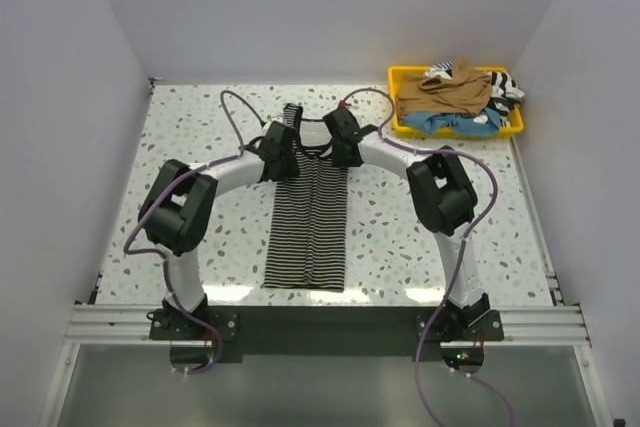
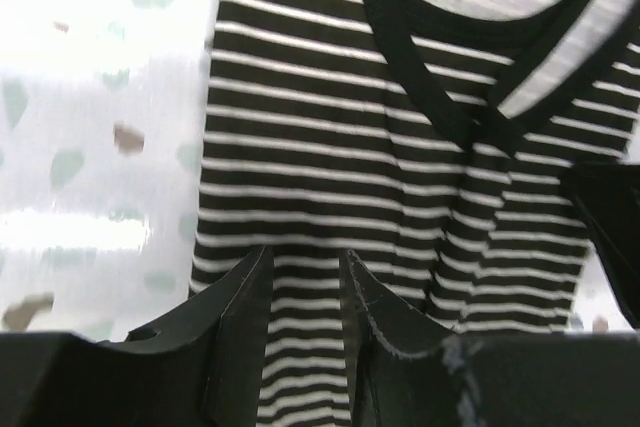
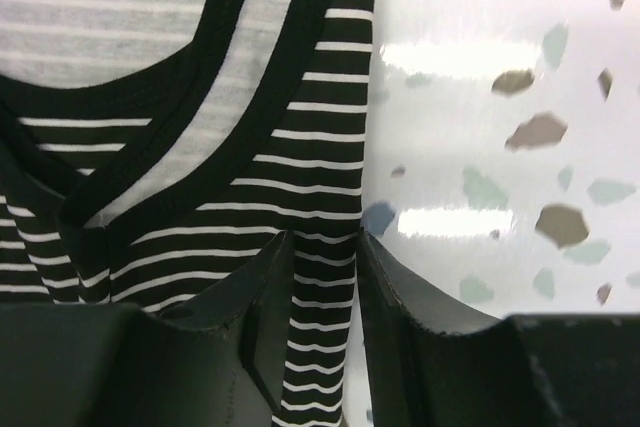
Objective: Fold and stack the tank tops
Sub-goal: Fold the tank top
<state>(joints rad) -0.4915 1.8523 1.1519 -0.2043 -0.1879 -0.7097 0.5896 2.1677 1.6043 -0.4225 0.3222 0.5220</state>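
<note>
Striped top [image 1: 305, 232] lies flat mid-table, hem at 6 o'clock, straps at 12. L gripper [image 2: 305, 259] & R gripper [image 3: 322, 239] sit at its shoulder edges, cloth in narrow jaw gaps; can't tell if clamped. Next prob: pinch both, fold toward 6. Tray [image 1: 398, 75] w/ other tops [image 1: 450, 97] at 1, not in way

The striped tank top [image 2: 330, 167] fills the middle and right of the frame; its black binding [image 2: 420, 77] crosses at upper right; speckled table [image 2: 90, 147] shows at left; at bottom centre the left gripper [image 2: 303, 259] is part open over the cloth – stripes run down between its close-set fingers [image 2: 245, 317].
</note>
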